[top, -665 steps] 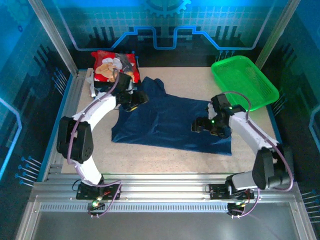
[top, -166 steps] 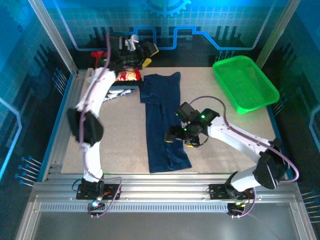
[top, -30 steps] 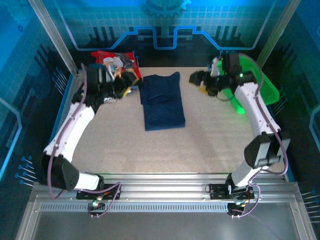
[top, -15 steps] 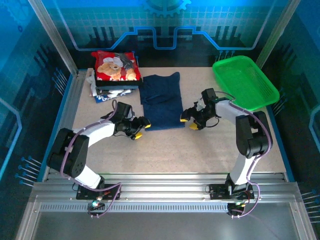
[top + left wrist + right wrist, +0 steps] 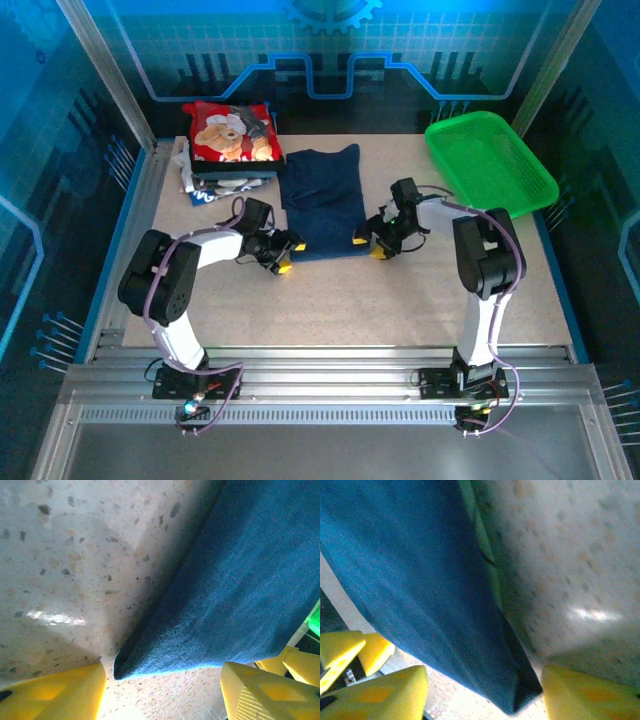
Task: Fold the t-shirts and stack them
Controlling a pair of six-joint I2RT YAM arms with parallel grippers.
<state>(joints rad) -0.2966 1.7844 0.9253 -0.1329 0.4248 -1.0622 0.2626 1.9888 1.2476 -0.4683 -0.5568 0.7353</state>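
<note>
A folded navy t-shirt (image 5: 323,203) lies in the middle of the table. My left gripper (image 5: 283,254) stands open at its near left corner, whose tip (image 5: 120,667) sits between the yellow fingers (image 5: 55,695) without being clamped. My right gripper (image 5: 368,243) stands open at the near right corner (image 5: 522,695), which lies between its yellow fingers (image 5: 585,692). At the back left a stack of folded shirts is topped by the red teddy-bear one (image 5: 232,132), with blue and white cloth (image 5: 215,187) under it.
A green mesh basket (image 5: 487,160) stands at the back right. The speckled tabletop (image 5: 400,300) runs toward the arm bases. Metal rails (image 5: 320,385) line the near edge.
Both grippers have slid inward along the table to the near corners of the folded navy shirt. The shirt and the stack have not moved.
</note>
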